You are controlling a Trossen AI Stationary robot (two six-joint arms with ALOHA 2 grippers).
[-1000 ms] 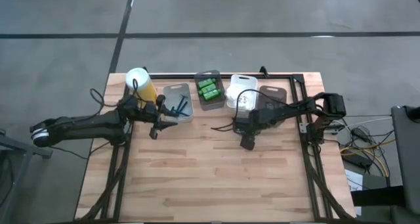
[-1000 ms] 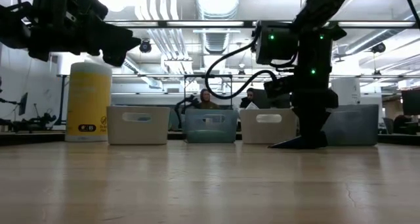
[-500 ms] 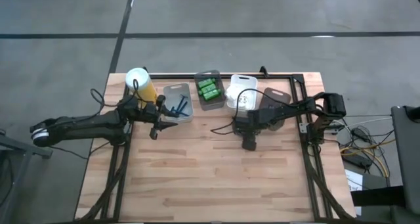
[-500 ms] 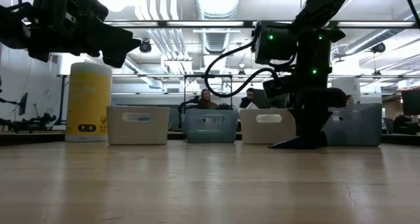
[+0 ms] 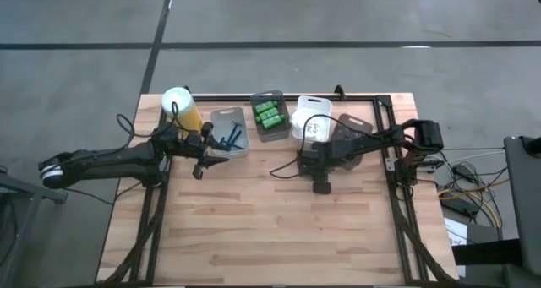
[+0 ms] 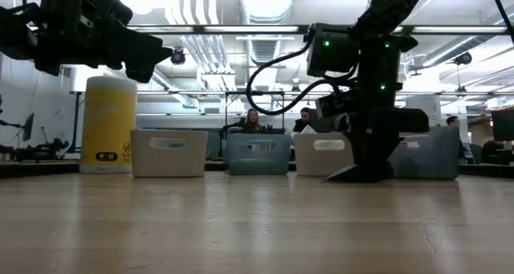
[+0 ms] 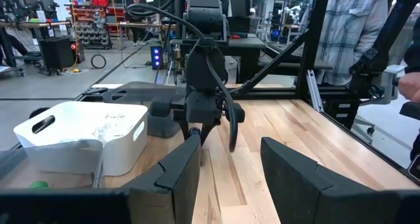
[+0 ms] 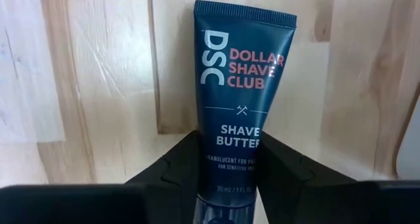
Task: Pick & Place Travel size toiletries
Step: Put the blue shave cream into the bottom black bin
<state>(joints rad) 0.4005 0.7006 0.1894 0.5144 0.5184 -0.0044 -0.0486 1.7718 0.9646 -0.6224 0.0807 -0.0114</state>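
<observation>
My right gripper is shut on a dark blue tube printed "Shave Butter". It stands over the table's middle, in front of the bins. My left gripper is open and touches nothing. It hovers by the near side of the grey bin that holds dark blue items. Green tubes lie in the second bin and white packets in the white bin. A dark grey bin stands farthest right. My right gripper pinches the tube's lower part, below the printed name, between its two fingers. The fingers come from above, pointing down, and grip across the tube. The crimped flat end points sideways, away from the gripper. Whether it touches the table I cannot tell.
A tall yellow canister with a white lid stands at the far left corner. The four bins line the far edge under a black frame rail. Bare wood spreads toward the near edge. A person in a plaid shirt stands beyond the table.
My right gripper has shifted a little toward the table's left and near edge, away from the bins, and has closed on the tube. The dark grey bin shows more fully behind it.
</observation>
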